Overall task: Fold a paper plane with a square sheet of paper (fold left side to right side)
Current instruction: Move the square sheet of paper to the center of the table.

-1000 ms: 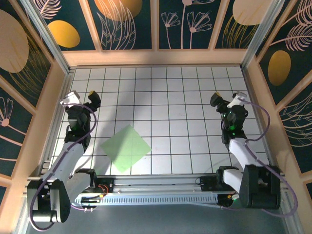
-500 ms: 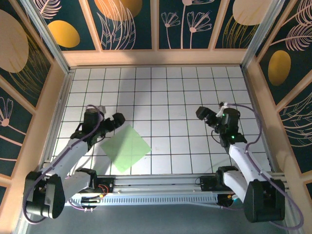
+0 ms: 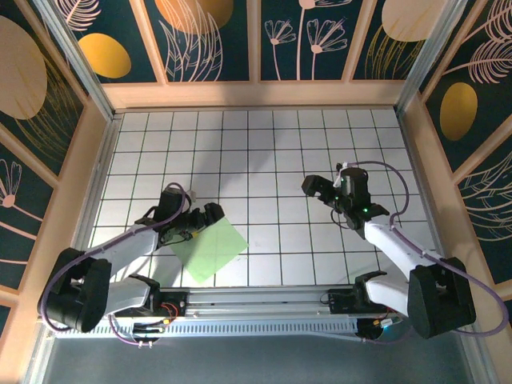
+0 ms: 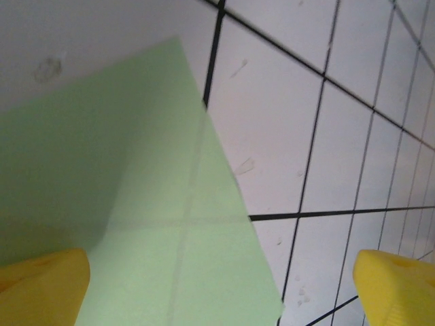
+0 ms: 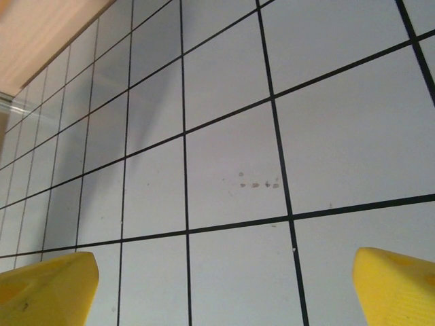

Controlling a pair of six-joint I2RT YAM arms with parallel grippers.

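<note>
Gridded table [image 3: 264, 144], unfolded square sheet of paper [image 3: 210, 246]: your released left gripper [image 3: 210, 215] hovers at its 12 o'clock corner, likely pinching next; right gripper [image 3: 314, 186] released.

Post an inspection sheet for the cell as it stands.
Surface: white gridded table; a few small specks on one tile.
Job's things: light green square sheet lies flat at near left, turned corner-on, no fold seen; grid lines show through it.
Clutter: nothing seen.
Hands: left hand open, at the sheet's far corner, one finger over paper and one over bare tile, contact cannot be told. Right hand open over bare tiles, right of centre.
Cables: purple cable along the left arm; purple loop off the right arm.
Surroundings: wood-framed walls with dark floral panels.
</note>
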